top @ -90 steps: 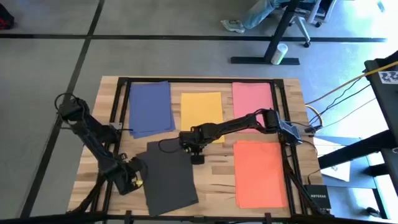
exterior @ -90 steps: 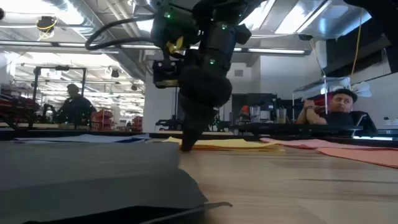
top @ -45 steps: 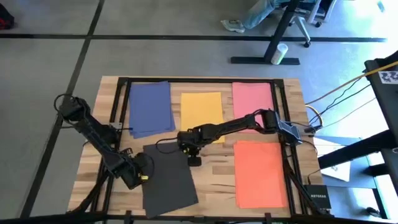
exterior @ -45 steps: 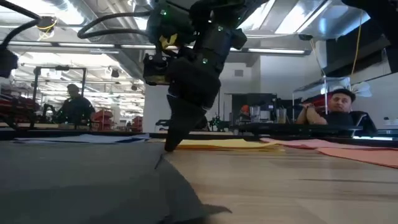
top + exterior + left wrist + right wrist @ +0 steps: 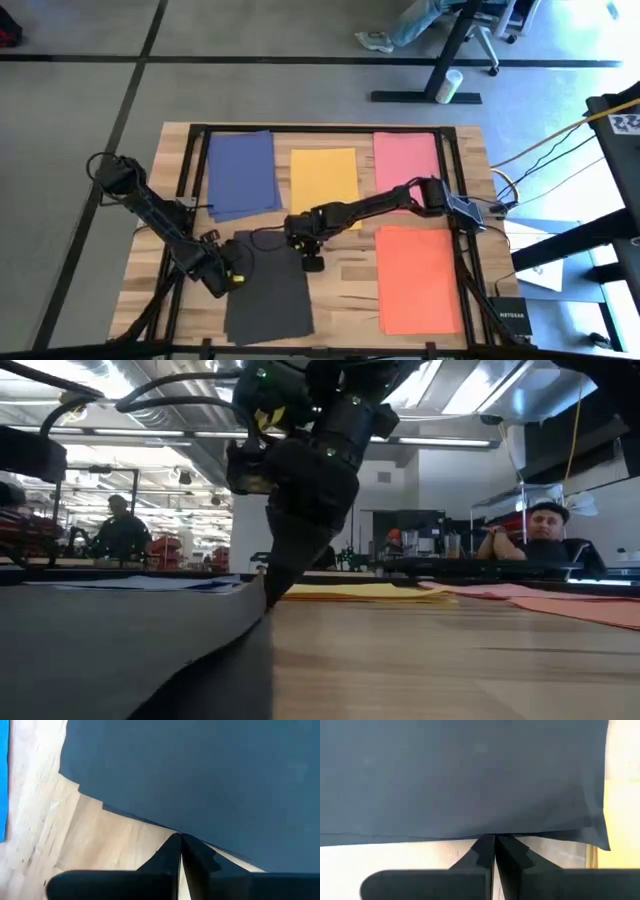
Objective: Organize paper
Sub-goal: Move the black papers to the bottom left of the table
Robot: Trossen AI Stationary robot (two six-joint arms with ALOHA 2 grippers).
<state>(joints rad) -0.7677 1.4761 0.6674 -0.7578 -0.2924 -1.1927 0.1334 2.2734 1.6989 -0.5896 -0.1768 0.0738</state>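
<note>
At the table's [image 5: 345,275] near middle, I see the dark grey sheet [image 5: 268,300] has swung straighter than a second ago. My left gripper [image 5: 236,279] and right gripper [image 5: 312,262] each pinch an edge, fingers closed on it, so it's nearly aligned under the navy sheet [image 5: 242,172].

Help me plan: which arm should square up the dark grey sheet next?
Probably both: left gripper pinches the dark grey sheet at its left edge, right gripper at its far right corner.
</note>
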